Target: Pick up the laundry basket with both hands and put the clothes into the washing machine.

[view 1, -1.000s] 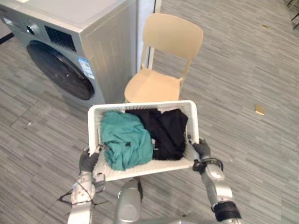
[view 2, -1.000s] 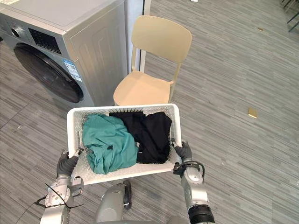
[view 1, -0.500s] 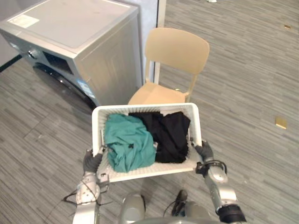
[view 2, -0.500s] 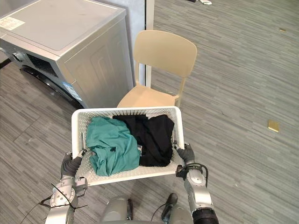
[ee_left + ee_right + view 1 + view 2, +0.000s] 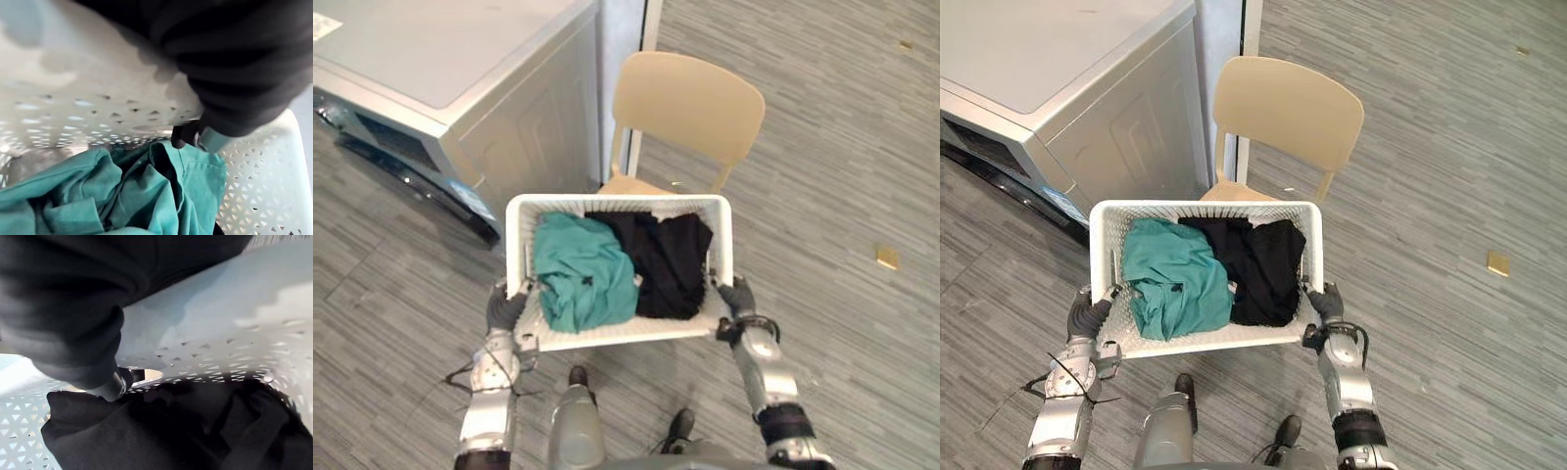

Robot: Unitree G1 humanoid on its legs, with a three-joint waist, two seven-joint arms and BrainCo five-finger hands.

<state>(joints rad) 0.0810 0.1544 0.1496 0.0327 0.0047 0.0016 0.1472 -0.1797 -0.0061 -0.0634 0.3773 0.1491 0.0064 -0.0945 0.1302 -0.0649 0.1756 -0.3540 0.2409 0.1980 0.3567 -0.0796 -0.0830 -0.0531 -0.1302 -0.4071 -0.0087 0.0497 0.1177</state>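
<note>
The basket, white with perforated walls, hangs off the floor between the two hands, held level by its short ends. The left hand clasps one end and the right hand clasps the other. In each wrist view a dark-tipped finger hooks into the handle slot in the basket wall, on the left and on the right, so both hands are grasping the basket.

Inside, a crumpled teal garment lies on the left hand's side, close against the wall just past that hand's fingers. A black garment fills the right hand's side, and the two touch in the middle.

Beyond the basket, away from both hands, stands a pale wooden chair; the basket's far rim overlaps its seat. The washing machine stands further out, ahead of the left hand and beside the chair, its grey top and side panel facing the camera. Grey plank floor lies all round, with a small yellowish scrap well out past the right hand.
</note>
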